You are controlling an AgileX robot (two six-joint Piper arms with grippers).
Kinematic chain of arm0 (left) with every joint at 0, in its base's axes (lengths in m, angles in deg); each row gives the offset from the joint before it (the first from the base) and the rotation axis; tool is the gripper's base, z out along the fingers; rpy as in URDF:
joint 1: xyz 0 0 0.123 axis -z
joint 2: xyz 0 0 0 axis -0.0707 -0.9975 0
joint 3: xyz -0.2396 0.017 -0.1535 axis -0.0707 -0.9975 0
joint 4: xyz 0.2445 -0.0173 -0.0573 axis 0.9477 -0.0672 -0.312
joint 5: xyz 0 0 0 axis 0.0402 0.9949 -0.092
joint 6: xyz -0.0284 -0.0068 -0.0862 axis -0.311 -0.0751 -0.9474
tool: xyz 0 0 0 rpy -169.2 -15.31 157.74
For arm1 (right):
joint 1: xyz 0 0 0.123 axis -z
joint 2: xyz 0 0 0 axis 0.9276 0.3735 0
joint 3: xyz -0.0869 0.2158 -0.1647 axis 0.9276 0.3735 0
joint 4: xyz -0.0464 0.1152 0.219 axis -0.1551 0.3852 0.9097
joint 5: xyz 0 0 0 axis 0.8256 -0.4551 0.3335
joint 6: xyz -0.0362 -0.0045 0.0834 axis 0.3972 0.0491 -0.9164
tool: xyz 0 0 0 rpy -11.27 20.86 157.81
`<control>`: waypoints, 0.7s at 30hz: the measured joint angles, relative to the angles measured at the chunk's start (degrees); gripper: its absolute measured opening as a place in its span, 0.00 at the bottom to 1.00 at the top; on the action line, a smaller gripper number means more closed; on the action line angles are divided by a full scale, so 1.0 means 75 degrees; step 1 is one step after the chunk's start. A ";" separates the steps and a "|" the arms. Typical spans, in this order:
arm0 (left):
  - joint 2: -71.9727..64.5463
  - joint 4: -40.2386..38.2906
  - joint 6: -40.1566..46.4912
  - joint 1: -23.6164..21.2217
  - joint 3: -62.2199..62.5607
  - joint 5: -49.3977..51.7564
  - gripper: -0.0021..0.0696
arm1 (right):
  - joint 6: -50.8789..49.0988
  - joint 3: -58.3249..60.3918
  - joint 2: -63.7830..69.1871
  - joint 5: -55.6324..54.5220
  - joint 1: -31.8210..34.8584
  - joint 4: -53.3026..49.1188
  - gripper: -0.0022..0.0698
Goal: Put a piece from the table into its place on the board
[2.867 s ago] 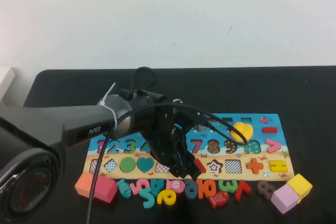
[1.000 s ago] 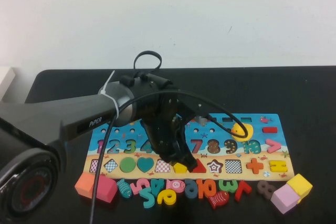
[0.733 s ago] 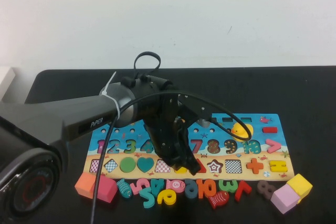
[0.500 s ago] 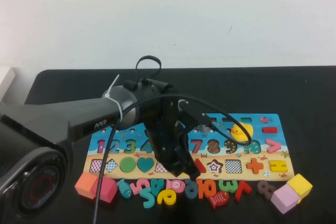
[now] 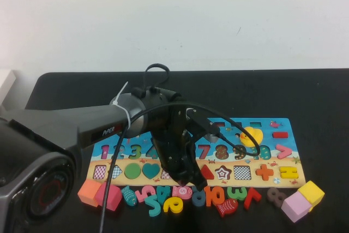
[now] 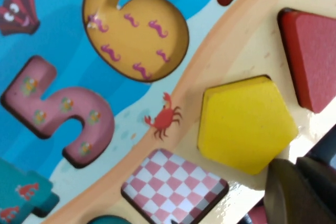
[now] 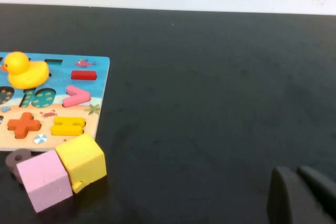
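Note:
The puzzle board (image 5: 290, 135) lies on the black table. In the left wrist view a yellow pentagon piece (image 6: 245, 129) sits in its slot on the board's beige band (image 6: 220, 61), between a red triangle (image 6: 312, 61) and an empty checkered slot (image 6: 173, 184). My left gripper (image 6: 299, 192) is shut and empty, just past the pentagon's edge; in the high view it (image 5: 188, 181) hangs over the board's front edge and hides the pentagon. My right gripper (image 7: 302, 195) is shut and empty over bare table, to the right of the board.
Loose numbers and fish (image 5: 180, 197) lie along the board's front edge. Orange and pink blocks (image 5: 90, 192) sit at the front left, pink (image 5: 296, 205) and yellow (image 5: 311, 192) cubes at the front right. A yellow duck (image 5: 252, 135) stands on the board.
The left gripper has moved a little toward the board's front edge and now covers the yellow pentagon, which showed in its slot earlier. The right arm has not moved.

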 joint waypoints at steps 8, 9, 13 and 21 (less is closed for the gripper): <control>0.0123 0.0125 -0.0083 0.0000 0.0000 0.0117 0.03 | 0.0000 0.0000 0.0000 0.0000 0.0000 0.0000 0.06; 0.0230 0.0158 -0.0083 0.0000 0.0000 0.0160 0.03 | 0.0000 0.0000 0.0000 0.0000 0.0000 0.0000 0.06; 0.0965 0.0283 -0.0054 0.0000 0.0000 0.0228 0.03 | 0.0000 0.0000 0.0000 0.0000 0.0000 0.0000 0.06; 0.3768 0.0218 -0.0132 0.0000 -0.1758 -0.0701 0.03 | 0.0000 0.0000 0.0000 0.0000 0.0000 0.0000 0.06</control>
